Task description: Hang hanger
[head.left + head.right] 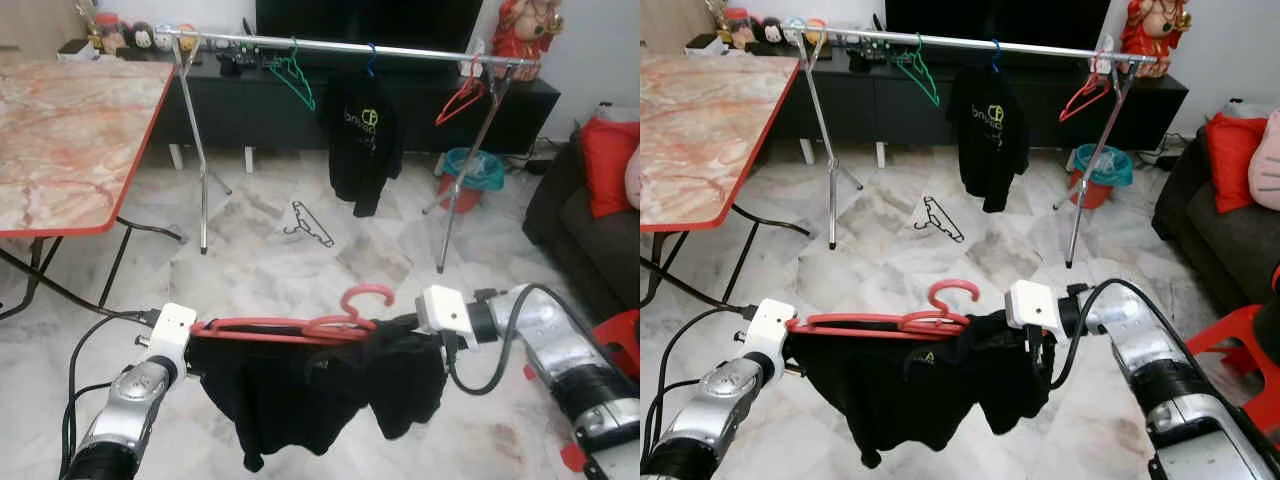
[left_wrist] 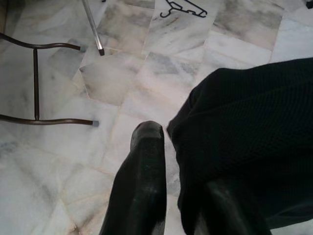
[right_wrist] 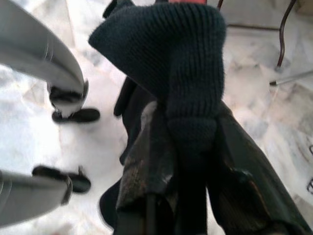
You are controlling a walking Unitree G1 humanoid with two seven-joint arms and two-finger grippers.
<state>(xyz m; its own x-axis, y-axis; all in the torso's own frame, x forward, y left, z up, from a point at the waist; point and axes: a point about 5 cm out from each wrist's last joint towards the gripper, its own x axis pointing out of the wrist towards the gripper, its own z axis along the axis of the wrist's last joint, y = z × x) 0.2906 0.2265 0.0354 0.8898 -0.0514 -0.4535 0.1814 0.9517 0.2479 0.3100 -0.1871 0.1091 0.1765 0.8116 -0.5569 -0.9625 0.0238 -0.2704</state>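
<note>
A red hanger (image 1: 300, 327) carrying a black garment (image 1: 300, 395) hangs level between my two arms, low over the floor. My left gripper (image 1: 196, 340) is open at the hanger's left end; in the left wrist view one black finger (image 2: 142, 171) shows bare and cloth (image 2: 254, 142) covers the other. My right gripper (image 1: 405, 328) is shut on the right end, its fingers (image 3: 146, 161) pinching the knit cloth (image 3: 181, 63). The hook (image 1: 365, 296) points up. The silver rail (image 1: 330, 45) of the clothes rack stands well ahead, across the room.
On the rail hang a green hanger (image 1: 293, 75), a black T-shirt (image 1: 365, 140) and a red hanger (image 1: 462, 100). A black hanger (image 1: 310, 225) lies on the marble floor. A marble-top table (image 1: 70, 130) stands left; a dark sofa (image 1: 590, 230) and red stool (image 1: 620, 335) right.
</note>
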